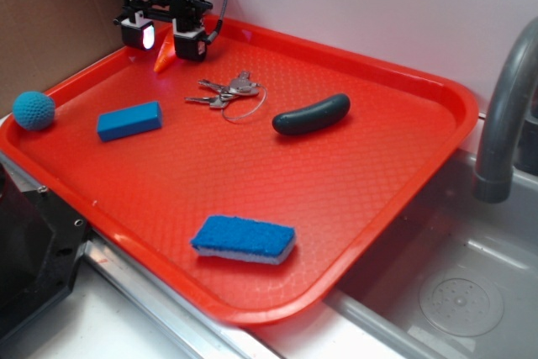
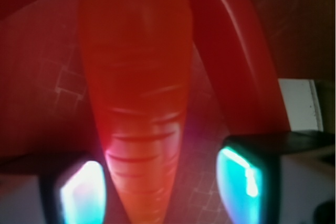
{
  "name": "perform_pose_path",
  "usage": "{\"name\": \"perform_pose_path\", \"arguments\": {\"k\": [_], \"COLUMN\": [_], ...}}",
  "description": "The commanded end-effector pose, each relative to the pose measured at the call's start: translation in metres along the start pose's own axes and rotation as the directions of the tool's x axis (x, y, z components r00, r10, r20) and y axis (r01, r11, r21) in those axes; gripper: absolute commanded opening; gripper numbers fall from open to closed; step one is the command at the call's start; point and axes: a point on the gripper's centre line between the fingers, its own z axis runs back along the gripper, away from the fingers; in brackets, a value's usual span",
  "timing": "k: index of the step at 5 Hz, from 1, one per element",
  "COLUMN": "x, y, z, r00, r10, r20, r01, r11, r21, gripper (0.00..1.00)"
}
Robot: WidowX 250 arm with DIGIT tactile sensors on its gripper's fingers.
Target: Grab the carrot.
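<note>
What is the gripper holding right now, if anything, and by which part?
Nothing yet. The gripper is open, its fingers straddling the narrow end of the carrot, with a visible gap on the right side.

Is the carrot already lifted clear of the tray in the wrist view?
No: the carrot lies on the tray between the open fingers, with a gap on the right side.
</note>
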Motion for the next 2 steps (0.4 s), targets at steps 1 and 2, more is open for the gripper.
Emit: {"name": "perform_pose_path", "arguments": {"k": [1, 2], "x": [-0.0070, -0.0058], "y": [0.0168, 0.0158], "z": [-0.0002, 0.0034], "r00": [0.999, 0.999], "r10": [0.040, 0.042], "r20": [-0.011, -0.007], "r01": [-0.040, -0.042], "r11": [0.999, 0.999], "r21": [-0.009, -0.015], "gripper": [0.00, 0.00]}}
